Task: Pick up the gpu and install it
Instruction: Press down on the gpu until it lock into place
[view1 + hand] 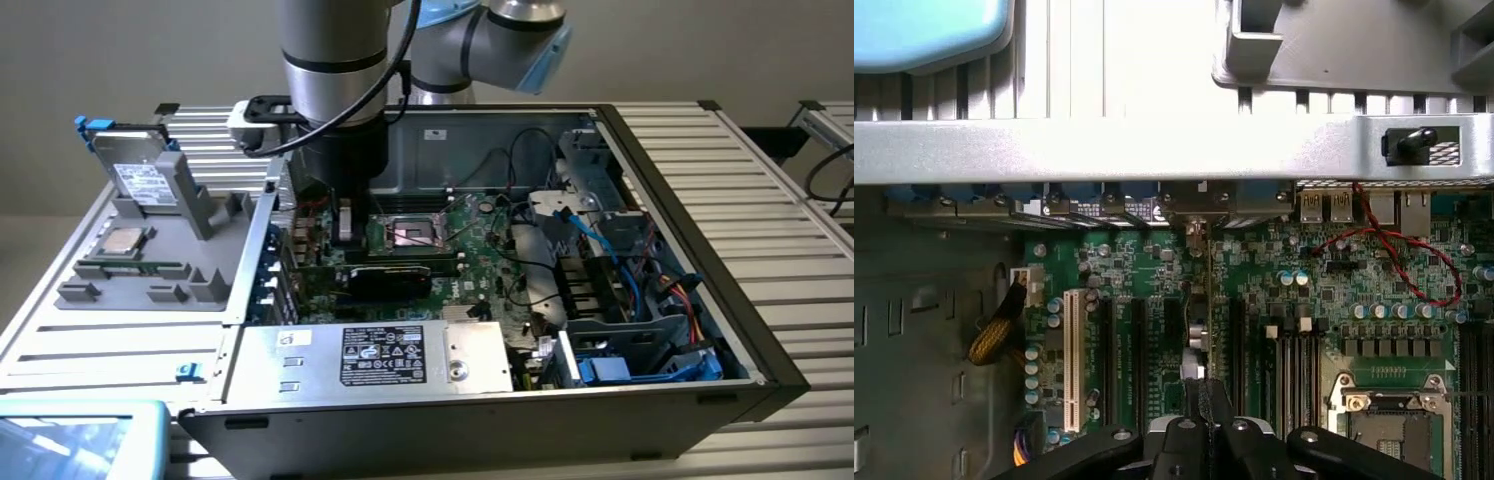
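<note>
1. The end effector (1206, 420) is down inside the open computer case (747, 340), over the motherboard (1334, 300) on its expansion-slot side, close to the case's rear wall.
2. Its jaws are shut tight on the top edge of the gpu (1209, 300), which in the wrist view appears edge-on as a thin vertical card running from the end effector toward the case's rear wall.
3. In the exterior view the gpu (380, 282) lies low across the motherboard, just in front of the CPU socket (411, 234), with its black cooler face showing and the arm (340, 90) standing directly above one end of it.
4. The card stands upright between the black expansion slots (1137, 360); a white slot (1070, 355) lies further off to one side. Whether its edge is fully seated in a slot I cannot tell.
5. The card's far end meets the silver bracket area at the case's rear wall (1199, 200).
6. The power supply (380, 355) with its label sits in front of the gpu, nearer the exterior camera.
7. Outside the case, on the table (787, 170) to the exterior view's left, a grey fixture (147, 270) carries a drive with a white label (140, 180), a processor chip (127, 239) and a narrow green memory stick (134, 267).
8. A red twisted wire (1414, 265) loops over the motherboard beside the CPU socket (1389, 410).
</note>
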